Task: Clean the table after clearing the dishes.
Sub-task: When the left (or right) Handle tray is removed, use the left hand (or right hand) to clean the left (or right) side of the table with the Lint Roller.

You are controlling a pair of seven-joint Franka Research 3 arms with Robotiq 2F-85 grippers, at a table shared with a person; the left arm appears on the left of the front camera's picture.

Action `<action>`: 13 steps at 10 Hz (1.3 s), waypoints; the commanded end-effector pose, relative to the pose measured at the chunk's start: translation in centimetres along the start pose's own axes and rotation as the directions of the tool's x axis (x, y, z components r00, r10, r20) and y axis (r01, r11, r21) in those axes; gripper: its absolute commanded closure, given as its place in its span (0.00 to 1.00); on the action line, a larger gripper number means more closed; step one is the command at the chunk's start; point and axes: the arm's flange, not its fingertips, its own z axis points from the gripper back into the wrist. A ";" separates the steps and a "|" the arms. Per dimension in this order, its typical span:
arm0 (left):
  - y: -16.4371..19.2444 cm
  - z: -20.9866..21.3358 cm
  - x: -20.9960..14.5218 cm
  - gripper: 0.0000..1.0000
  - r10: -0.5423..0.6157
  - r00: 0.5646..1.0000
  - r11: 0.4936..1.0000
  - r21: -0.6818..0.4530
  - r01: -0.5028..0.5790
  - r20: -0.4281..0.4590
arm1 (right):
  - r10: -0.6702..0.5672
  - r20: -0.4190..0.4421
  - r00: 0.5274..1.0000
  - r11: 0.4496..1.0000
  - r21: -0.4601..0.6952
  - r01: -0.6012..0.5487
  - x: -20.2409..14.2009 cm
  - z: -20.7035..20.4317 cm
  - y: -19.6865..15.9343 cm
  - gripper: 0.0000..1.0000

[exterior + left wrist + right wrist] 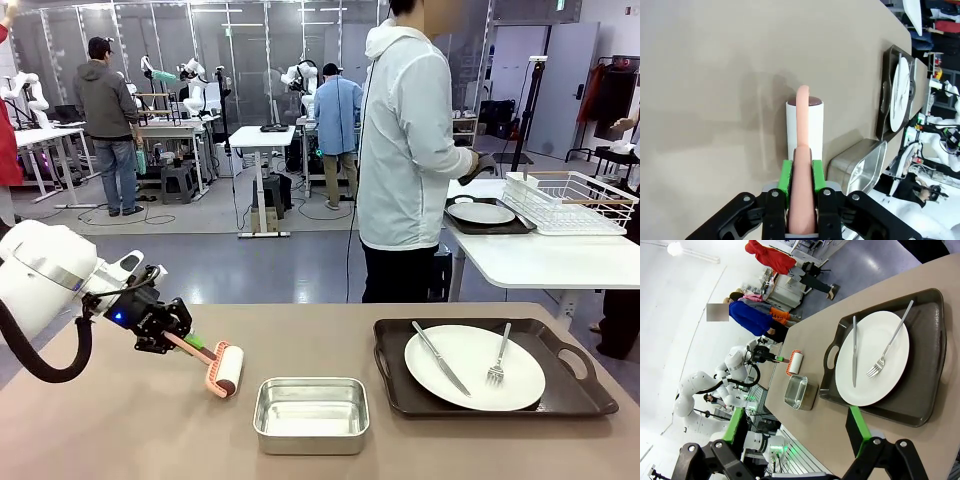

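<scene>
My left gripper (176,340) is shut on the pink handle of a white lint roller (228,370), held low over the left part of the tan table (120,430); I cannot tell whether the roll touches the top. In the left wrist view the green pads (785,176) clamp the handle and the roller (805,122) points away. One white plate (474,367) with a knife (440,358) and fork (498,355) lies on a dark tray (580,390) at the table's right. My right gripper (796,432) stands open off to the side of the tray (925,385) and plate (872,357).
A steel pan (311,413) sits near the front middle, right of the roller. A person (405,150) stands with back turned at a white side table (540,262) holding a second tray with a plate (480,213) and a wire rack (570,200).
</scene>
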 end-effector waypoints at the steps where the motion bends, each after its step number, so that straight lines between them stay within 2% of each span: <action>1: 3.7 0.0 0.8 0.79 -0.051 0.999 0.998 0.032 0.050 0.012 | 0.006 0.003 1.000 1.000 0.005 -0.006 -0.2 0.0 0.3 0.00; 3: 6.8 1.8 0.4 0.79 -0.072 0.996 0.997 0.034 0.070 0.057 | 0.006 0.003 1.000 1.000 0.005 -0.006 -0.2 0.0 0.3 0.00; 4: 8.7 3.2 0.3 0.79 -0.085 0.994 0.993 0.093 0.078 0.073 | 0.006 0.003 1.000 1.000 0.005 -0.006 -0.2 0.0 0.3 0.00; 7: 13.1 8.1 -0.5 0.79 -0.116 0.989 0.982 0.158 0.101 0.094 | 0.006 0.003 1.000 1.000 0.005 -0.006 -0.2 0.0 0.3 0.00; 8: 14.6 9.8 -0.7 0.79 -0.089 0.990 0.959 0.279 0.057 0.106 | 0.006 0.003 1.000 1.000 0.005 -0.006 -0.2 0.0 0.3 0.00; 9: 15.5 11.5 -1.0 0.79 -0.064 0.987 0.938 0.346 0.008 0.150 | 0.006 0.003 1.000 1.000 0.005 -0.006 -0.2 0.0 0.3 0.00; 10: 15.7 12.6 -1.3 0.79 -0.071 0.981 0.937 0.350 0.003 0.182 | 0.006 0.003 1.000 1.000 0.005 -0.006 -0.2 0.0 0.3 0.00; 13: 15.0 14.3 -1.7 0.79 -0.113 0.975 0.890 0.455 0.014 0.192 | 0.006 0.003 1.000 1.000 0.005 -0.006 -0.2 0.0 0.3 0.00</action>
